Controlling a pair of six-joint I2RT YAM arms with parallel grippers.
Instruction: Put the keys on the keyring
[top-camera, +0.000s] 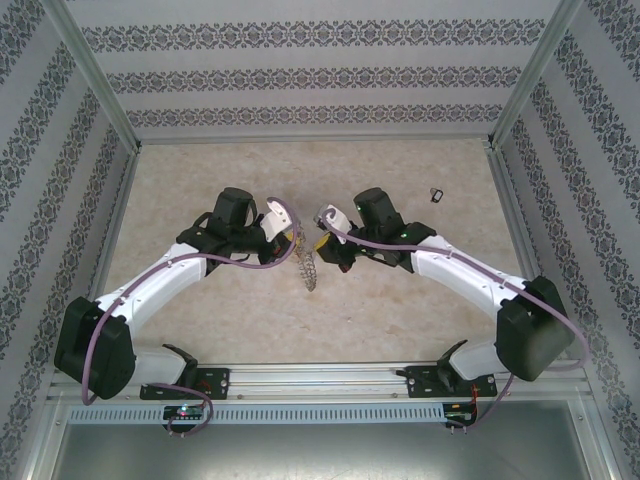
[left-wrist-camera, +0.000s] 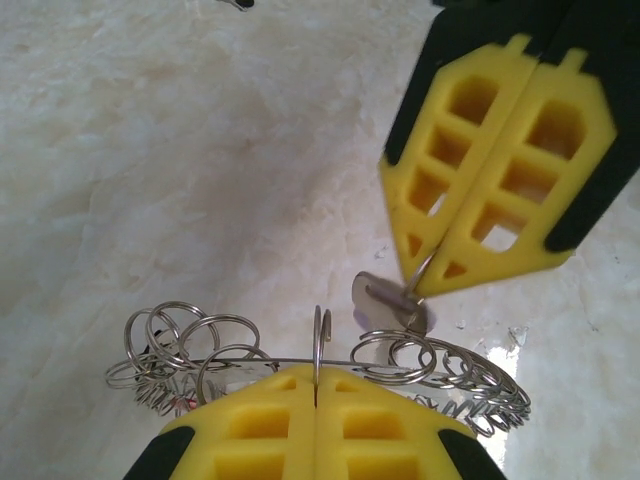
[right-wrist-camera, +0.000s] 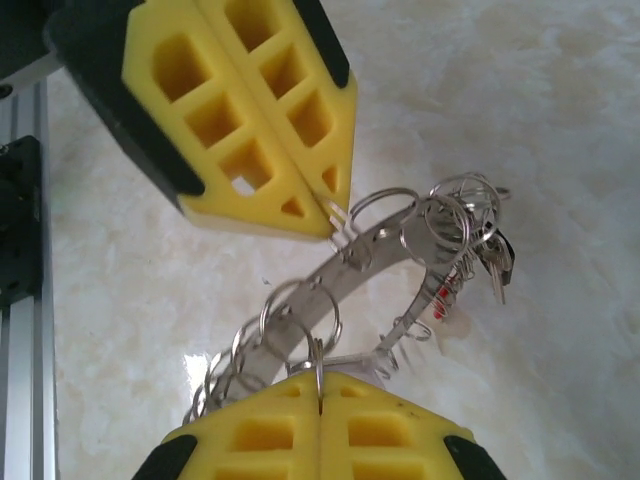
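The keyring hangs in the air between the 2 arms, over the middle of the pale, marbled surface. The left pincer has its yellow fingers pressed together on the keyring, nipping 1 of the small wire loops threaded on it; from the left wrist that loop stands upright out of the closed tips. The right pincer is clear of the keyring, its tips pinching the thin loop of a separate key.

From where I stand above, the ring looks like no more than a thin spiky sliver, and I can't pick out single pieces. Closer in, it is a flat, silvery band curving between the 2 pincers and crowded with round wire loops. The keys bunch at its far bend, dark and overlapping, with a red bit among them; I can't count them. From the left wrist, the right pincer comes down to a point just above its small flat silvery key. The bottom of the band is cut off behind the yellow fingers.

Well apart, toward the far right of the surface, lies 1 small dark object, too tiny to make out.
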